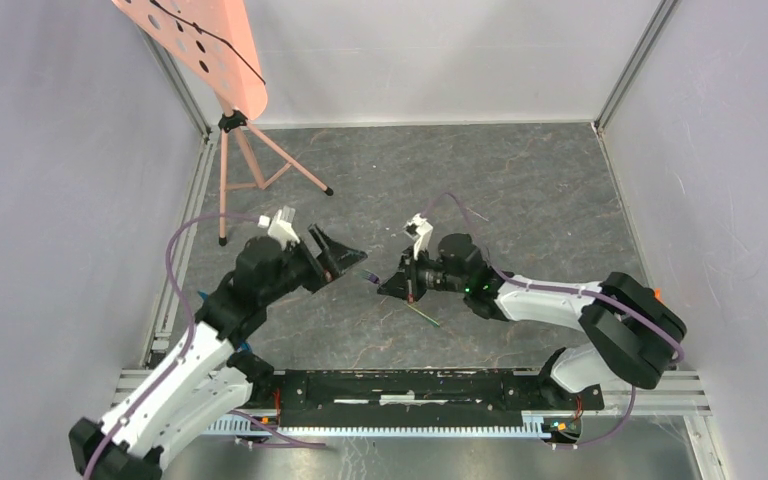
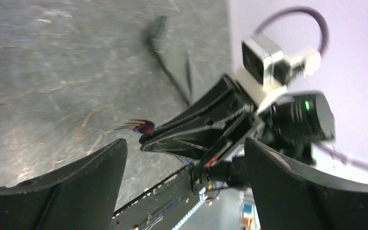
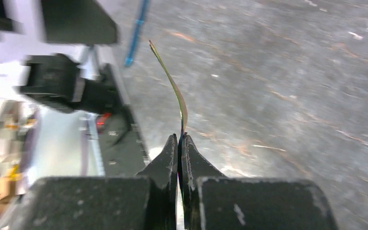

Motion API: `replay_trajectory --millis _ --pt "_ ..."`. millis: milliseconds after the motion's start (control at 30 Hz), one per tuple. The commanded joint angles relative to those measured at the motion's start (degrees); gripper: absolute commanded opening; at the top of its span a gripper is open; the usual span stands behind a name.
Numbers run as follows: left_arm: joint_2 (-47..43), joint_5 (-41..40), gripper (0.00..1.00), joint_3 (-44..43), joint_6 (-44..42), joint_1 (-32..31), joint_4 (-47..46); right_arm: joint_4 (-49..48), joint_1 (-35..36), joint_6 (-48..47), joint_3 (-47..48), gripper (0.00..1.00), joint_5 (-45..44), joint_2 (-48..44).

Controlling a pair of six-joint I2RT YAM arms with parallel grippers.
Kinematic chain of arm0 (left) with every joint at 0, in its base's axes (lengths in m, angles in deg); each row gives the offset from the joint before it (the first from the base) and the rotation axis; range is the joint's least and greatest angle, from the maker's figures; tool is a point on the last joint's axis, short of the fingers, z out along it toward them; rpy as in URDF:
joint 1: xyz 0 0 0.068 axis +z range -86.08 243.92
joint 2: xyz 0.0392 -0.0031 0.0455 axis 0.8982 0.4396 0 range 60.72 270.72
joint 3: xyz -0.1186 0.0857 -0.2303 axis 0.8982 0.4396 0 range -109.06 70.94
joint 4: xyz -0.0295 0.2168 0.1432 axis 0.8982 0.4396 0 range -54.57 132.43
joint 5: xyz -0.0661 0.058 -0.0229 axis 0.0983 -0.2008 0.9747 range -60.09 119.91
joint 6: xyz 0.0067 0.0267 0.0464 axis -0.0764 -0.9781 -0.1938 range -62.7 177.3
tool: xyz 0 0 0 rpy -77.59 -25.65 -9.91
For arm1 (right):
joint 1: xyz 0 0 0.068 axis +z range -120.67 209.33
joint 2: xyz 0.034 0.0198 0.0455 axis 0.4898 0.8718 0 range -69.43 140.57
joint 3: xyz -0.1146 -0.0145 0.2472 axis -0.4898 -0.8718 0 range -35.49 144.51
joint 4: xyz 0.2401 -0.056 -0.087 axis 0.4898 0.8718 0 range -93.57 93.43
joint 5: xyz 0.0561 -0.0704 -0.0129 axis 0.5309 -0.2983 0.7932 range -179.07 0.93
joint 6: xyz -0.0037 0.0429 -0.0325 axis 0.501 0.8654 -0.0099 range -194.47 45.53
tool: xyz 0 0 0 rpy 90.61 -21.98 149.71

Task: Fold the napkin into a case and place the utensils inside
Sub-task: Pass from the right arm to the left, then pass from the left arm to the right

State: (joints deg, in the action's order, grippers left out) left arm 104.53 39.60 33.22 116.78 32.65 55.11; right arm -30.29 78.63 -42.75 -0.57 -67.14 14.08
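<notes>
- Left end effector (image 1: 350, 262) is standing released. Its two dark fingers (image 2: 76, 187) are spreading wide and holding nothing. It is hovering over the grey slate surface (image 1: 520, 190) and pointing toward the right arm.
- Right end effector (image 3: 179, 140) is clenched, its fingers pressing flat against each other. It is pinching a purple-tipped utensil (image 2: 143, 127), whose coloured end is sticking out toward the left fingers without touching them.
- A pink perforated board on a tripod (image 1: 205, 45) is standing at the far left corner, well apart from both arms.
- A long dark strip (image 1: 410, 385) is lying along the near rail between the two arm bases. It is not possible to tell whether this is the napkin.
- The yellow-green handle of the pinched utensil (image 1: 422, 315) is sticking out, just beside the right wrist on its near side.
- A blue utensil (image 3: 136, 28) is lying near the rail, close to the left arm.
- A thin yellowish strip (image 3: 175, 88) is rising from the right fingertips in the right wrist view. It belongs to the pinched piece.
</notes>
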Motion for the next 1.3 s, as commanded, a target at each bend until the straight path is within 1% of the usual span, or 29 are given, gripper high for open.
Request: replay_trajectory --millis 0,133,233,267,300,333,400,467,600,667,700,733,767,800,833,867,900,933,967,1000,1033,1100,1200,1267 --pt "-10.7 9.6 0.95 11.8 -4.9 -0.1 -22.4 -23.0 -2.6 16.4 -2.9 0.01 16.6 -5.3" --pt "-17.1 7.5 0.91 16.7 -2.8 -0.1 -28.3 -31.9 -3.1 25.4 -3.6 0.01 17.7 -6.1" --pt "-18.3 8.0 0.88 17.7 -2.4 -0.2 -33.4 -38.8 -3.0 31.5 -3.8 0.0 18.4 -5.0" --pt "-17.9 9.0 0.85 17.6 -2.5 -0.1 -35.4 -39.4 -3.0 32.3 -3.6 0.0 18.5 -4.9" --pt "-17.1 9.8 0.79 17.2 -2.6 -0.1 -36.4 -39.6 -3.0 32.5 -3.5 0.0 18.5 -4.9" --pt "-16.2 10.5 0.72 16.5 -3.0 -0.1 -36.4 -39.7 -3.0 32.7 -3.2 0.0 18.6 -4.9" --pt "-15.1 11.3 0.6 15.6 -3.7 -0.1 -36.5 -39.7 -3.0 32.9 -2.9 0.0 18.6 -4.9" --pt "-14.9 11.1 0.55 15.3 -4.3 -0.1 -36.4 -39.5 -2.9 32.9 -2.8 0.0 18.4 -4.9" --pt "-14.2 11.3 0.5 14.6 -5.4 -0.1 -36.3 -38.3 -2.8 32.8 -2.1 0.0 18.5 -4.1" --pt "-13.3 11.6 0.45 14.1 -5.9 -0.1 -36.4 -37.8 -2.4 32.7 -1.3 0.01 18.7 -3.5" --pt "-13.1 11.7 0.4 13.7 -6.4 -0.1 -35.9 -37.0 -2.1 32.5 -0.6 0.01 18.8 -3.2" --pt "-12.8 11.5 0.3 13.1 -7.0 -0.1 -35.3 -36.1 -1.8 32.0 -0.1 0.01 18.9 -3.1" --pt "-12.7 11.5 0.19 12.7 -8.0 -0.2 -34.9 -33.9 -1.6 30.6 0.7 0.03 18.9 -3.1" --pt "-12.5 11.4 0.12 12.2 -8.7 -0.1 -34.5 -29.7 -1.5 28.5 1.6 0.06 18.8 -3.4" --pt "-12.5 11.0 0.07 11.3 -10.1 -0.1 -32.9 -23.9 -1.5 24.5 3.1 0.11 18.3 -4.0" --pt "-12.5 10.6 0.04 10.2 -12.1 -0.1 -30.9 -15.0 -1.5 19.7 5.3 0.18 16.6 -5.5" --pt "-12.5 9.9 0.02 8.9 -13.6 -0.1 -28.2 -6.5 -1.4 13.0 7.5 0.28 13.4 -6.7" --pt "-12.7 9.2 0.02 8.1 -15.3 -0.1 -25.7 4.5 -1.0 7.3 11.0 0.37 9.5 -8.1" --pt "-12.9 8.2 0.02 7.4 -16.5 -0.1 -24.2 12.4 -0.2 0.7 14.4 0.46 4.7 -8.7" --pt "-13.0 7.5 0.02 7.0 -17.5 -0.1 -23.0 20.6 1.3 -4.8 18.9 0.51 1.0 -8.5" --pt "-13.3 6.9 0.02 6.7 -18.1 -0.1 -22.2 28.4 3.0 -8.5 23.3 0.55 -3.4 -7.6" --pt "-13.1 5.8 0.02 5.9 -19.5 -0.1 -20.2 39.4 5.9 -14.7 30.7 0.58 -11.8 -5.4" --pt "-12.4 4.4 0.02 4.7 -21.1 -0.2 -17.3 49.7 9.8 -19.8 39.5 0.59 -23.1 -1.8" --pt "-11.9 3.6 0.02 4.0 -21.7 -0.1 -15.9 55.5 12.0 -22.0 45.8 0.6 -28.1 1.1"
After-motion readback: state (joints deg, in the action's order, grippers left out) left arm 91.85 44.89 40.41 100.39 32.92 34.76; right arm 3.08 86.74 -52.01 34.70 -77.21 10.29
